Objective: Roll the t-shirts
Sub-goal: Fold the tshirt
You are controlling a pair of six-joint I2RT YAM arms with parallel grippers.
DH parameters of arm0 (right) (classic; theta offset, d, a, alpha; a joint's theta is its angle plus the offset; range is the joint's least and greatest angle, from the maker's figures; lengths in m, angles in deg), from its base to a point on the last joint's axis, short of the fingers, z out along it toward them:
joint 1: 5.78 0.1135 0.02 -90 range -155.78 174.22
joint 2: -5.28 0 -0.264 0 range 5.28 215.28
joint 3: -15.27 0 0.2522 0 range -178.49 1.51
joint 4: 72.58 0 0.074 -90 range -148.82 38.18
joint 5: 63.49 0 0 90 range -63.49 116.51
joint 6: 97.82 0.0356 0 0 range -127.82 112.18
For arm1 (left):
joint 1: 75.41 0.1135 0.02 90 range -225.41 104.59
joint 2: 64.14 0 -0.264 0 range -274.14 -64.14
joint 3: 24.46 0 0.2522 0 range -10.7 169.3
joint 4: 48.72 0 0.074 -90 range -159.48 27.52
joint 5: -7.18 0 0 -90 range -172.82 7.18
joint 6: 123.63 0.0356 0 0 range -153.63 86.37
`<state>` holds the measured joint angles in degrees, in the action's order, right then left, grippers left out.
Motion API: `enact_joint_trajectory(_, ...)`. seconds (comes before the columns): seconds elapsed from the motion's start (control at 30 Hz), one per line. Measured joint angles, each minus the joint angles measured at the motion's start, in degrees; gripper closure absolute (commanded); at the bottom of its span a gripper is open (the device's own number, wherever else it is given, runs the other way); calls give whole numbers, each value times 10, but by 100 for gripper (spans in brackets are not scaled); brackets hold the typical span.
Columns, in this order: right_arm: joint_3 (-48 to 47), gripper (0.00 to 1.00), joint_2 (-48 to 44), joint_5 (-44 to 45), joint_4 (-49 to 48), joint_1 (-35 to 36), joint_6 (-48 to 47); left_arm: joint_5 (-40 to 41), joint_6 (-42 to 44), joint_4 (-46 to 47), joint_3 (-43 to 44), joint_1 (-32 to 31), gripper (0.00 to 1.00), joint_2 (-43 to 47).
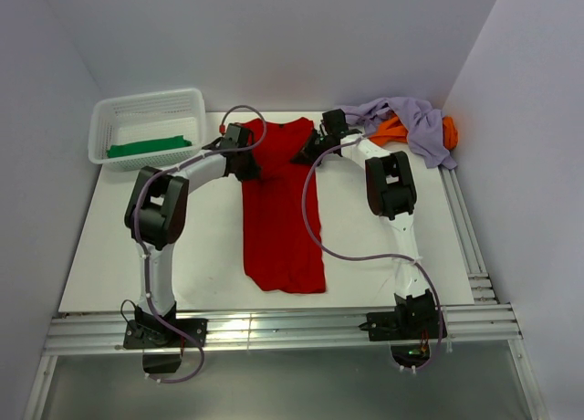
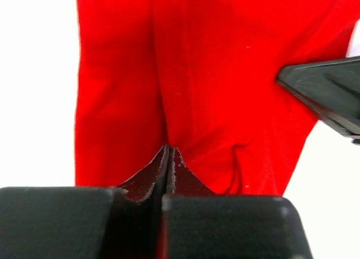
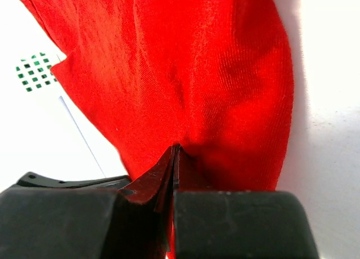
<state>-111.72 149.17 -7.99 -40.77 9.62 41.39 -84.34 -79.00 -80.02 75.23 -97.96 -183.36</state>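
Just right of the basket, the red t-shirt lies flat as 1 long folded strip, the left gripper and right gripper shut on it well in from its basket-level end, so rolling seems about to begin, and both must turn that edge over evenly.

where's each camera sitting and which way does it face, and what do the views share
Top external: above and behind the robot, looking down at the table; the left arm and right arm show whole.
Left wrist: on the left arm, facing along the left gripper, shut on the red t-shirt.
Right wrist: on the right arm, facing along the right gripper, shut on the same shirt.
Shared: all three views show the red t-shirt.
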Motion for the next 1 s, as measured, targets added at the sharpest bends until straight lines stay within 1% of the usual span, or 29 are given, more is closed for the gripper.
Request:
enact_joint_trajectory(0.07, 0, 92, 0, 0, 0, 0, 1, 11, -6, -10, -3, -2, 74, 0)
enact_joint_trajectory(0.1, 0, 88, 0, 0, 0, 0, 1, 17, -8, -15, -3, -2, 62, 0)
enact_joint_trajectory(0.13, 0, 81, 0, 0, 0, 0, 0, 23, -7, -21, -3, -2, 57, 0)
enact_joint_trajectory(0.2, -1, 73, 0, -2, 0, 0, -1, 33, -5, -29, -3, -2, 48, 2)
enact_joint_trajectory(0.23, -2, 65, -1, -5, -1, 0, -2, 37, -2, -34, -3, -2, 46, 4)
enact_joint_trajectory(0.3, -2, 56, -5, -7, -1, 0, -5, 44, 3, -43, -3, 0, 42, 13)
enact_joint_trajectory(0.33, -2, 49, -9, -6, 0, 0, -6, 46, 8, -48, -2, 2, 41, 20)
enact_joint_trajectory(0.37, -2, 45, -14, -6, 3, 0, -10, 48, 12, -52, -2, 3, 40, 30)
enact_joint_trajectory(0.4, -2, 43, -19, -4, 5, -1, -13, 49, 14, -57, -1, 4, 33, 39)
enact_joint_trajectory(0.53, 5, 40, -57, 4, 20, -4, -33, 50, 27, -76, -1, 8, 29, 87)
enact_joint_trajectory(0.63, 66, 38, -134, 14, 24, -6, -51, 54, 29, -92, -5, 9, 28, 128)
enact_joint_trajectory(0.73, 164, 38, -254, 29, 30, -7, -73, 54, 28, -107, -52, 8, 28, 190)
enact_joint_trajectory(0.87, 320, 40, -435, 52, 32, -7, -98, 46, 21, -132, -160, 2, 28, 287)
enact_joint_trajectory(0.97, 453, 41, -570, 68, 48, -1, -106, 40, 3, -153, -227, -24, 29, 341)
enact_joint_trajectory(1.0, 487, 41, -600, 73, 51, 3, -107, 36, -8, -154, -251, -40, 29, 359)
